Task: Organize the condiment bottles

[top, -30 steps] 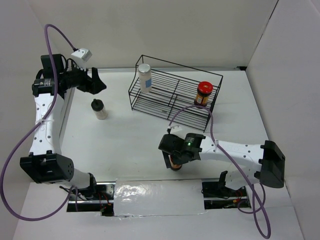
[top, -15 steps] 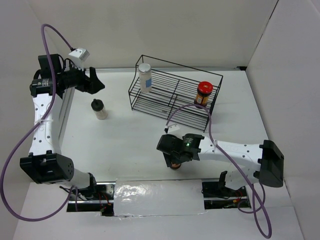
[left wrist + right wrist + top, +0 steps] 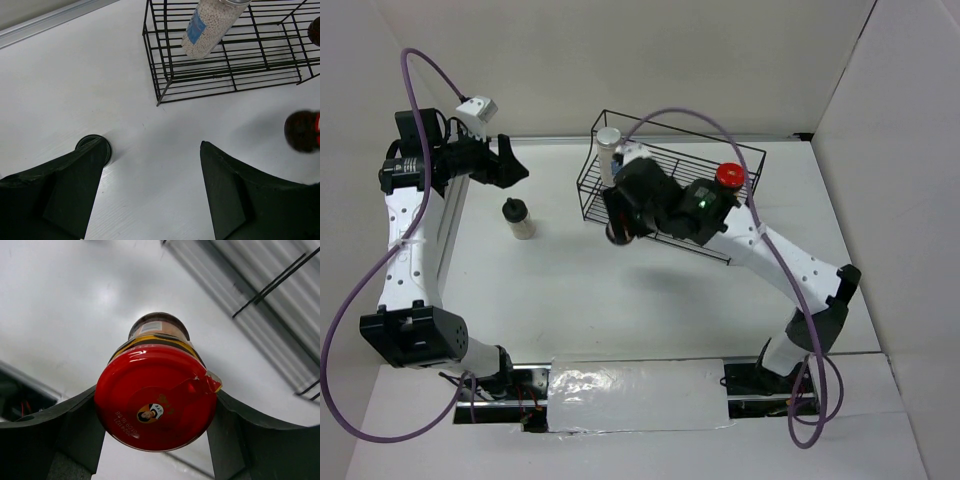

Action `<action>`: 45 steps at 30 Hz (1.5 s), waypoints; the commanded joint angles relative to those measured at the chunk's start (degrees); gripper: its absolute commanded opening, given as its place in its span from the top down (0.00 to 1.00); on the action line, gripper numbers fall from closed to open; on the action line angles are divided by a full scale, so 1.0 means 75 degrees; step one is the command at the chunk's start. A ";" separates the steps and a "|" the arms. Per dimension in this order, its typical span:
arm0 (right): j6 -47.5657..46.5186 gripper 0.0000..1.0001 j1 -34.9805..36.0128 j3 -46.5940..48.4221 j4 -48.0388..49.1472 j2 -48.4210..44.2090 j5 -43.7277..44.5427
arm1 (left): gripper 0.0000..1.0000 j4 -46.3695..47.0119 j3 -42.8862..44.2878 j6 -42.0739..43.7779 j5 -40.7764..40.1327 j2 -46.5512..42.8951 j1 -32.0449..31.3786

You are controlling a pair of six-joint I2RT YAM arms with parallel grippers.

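Right gripper (image 3: 156, 427) clamping red-lidded jar (image 3: 155, 395) — wire rack (image 3: 225, 80) just beside, pale shaker (image 3: 212, 27) inside, left gripper (image 3: 152, 150) agape

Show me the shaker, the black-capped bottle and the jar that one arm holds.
shaker (image 3: 212, 27): left wrist view, on its grain-filled body beside the blue label.
black-capped bottle (image 3: 521, 222): top view, on its pale body.
held jar (image 3: 155, 400): right wrist view, on its red lid.

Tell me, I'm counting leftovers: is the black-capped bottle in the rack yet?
Out: the black-capped bottle stands on the table, apart from the wire rack.
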 commanded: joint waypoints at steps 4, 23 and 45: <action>-0.1303 1.00 -0.1526 0.2083 -0.0210 0.0569 0.0525 | 0.12 0.0354 -0.0095 -0.0194 0.0149 -0.0084 0.0074; -0.1831 1.00 -0.3777 0.2260 0.0224 0.1635 0.0185 | 0.07 0.0518 -0.0552 -0.0065 0.0020 -0.0084 0.0086; -0.1819 0.15 -0.4247 0.2249 0.0083 0.2445 -0.0354 | 0.01 0.1139 -0.1407 0.0263 -0.0718 0.0338 0.0086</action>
